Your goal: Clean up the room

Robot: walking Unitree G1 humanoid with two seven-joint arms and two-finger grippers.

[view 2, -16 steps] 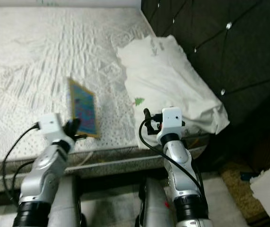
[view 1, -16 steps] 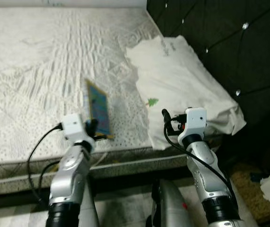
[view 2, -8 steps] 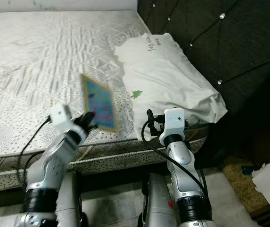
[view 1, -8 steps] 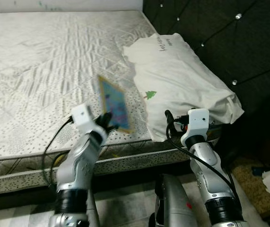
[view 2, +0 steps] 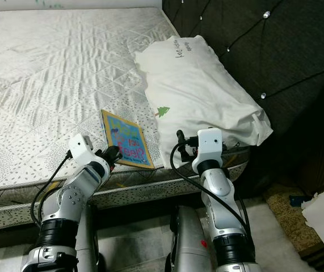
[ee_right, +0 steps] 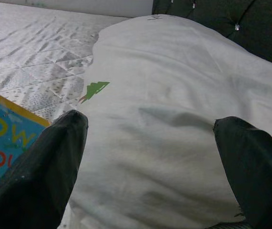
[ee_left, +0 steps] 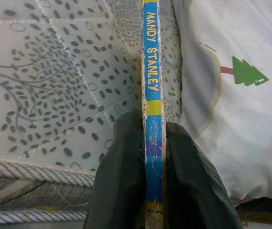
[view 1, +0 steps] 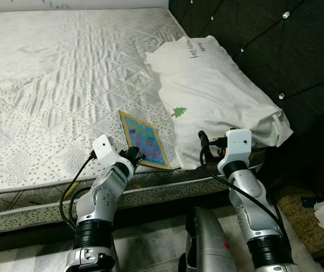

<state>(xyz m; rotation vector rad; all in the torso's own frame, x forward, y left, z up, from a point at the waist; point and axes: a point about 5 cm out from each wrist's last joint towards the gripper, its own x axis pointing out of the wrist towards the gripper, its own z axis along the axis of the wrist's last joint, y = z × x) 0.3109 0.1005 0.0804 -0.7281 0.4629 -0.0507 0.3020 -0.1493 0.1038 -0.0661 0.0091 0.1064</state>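
On the mattress (view 1: 48, 85) edge beside the pillow (view 1: 218, 96), the book (view 1: 144, 147) lies clamped in the left gripper (view 1: 132, 154); right gripper (ee_right: 150, 157) gapes; ideally settle it flat, then release

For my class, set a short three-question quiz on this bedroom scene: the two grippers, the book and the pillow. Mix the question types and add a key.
1. True or false: the left gripper is shut on the spine of the thin blue and yellow picture book.
2. Where does the book lie? A) on the floor B) on the patterned white mattress, beside the white pillow with a small green tree print C) on top of the pillow
3. Fill in: the right gripper faces the pillow with its fingers ____.

Key: 1 true; 2 B; 3 open
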